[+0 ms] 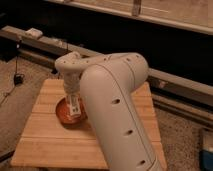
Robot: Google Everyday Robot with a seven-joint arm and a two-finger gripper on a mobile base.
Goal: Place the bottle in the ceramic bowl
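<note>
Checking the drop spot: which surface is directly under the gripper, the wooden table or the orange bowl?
The ceramic bowl: the gripper hangs over its orange-red inside, while the wooden table only surrounds it.

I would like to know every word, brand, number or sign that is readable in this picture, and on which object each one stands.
No text can be read.
The bottle: a pale label area, too blurred to read; the gripper is at it, over the ceramic bowl.
Robot arm: only dark round holes, no lettering.
Wooden table: no markings.
Small white object on the ledge behind: nothing legible.
</note>
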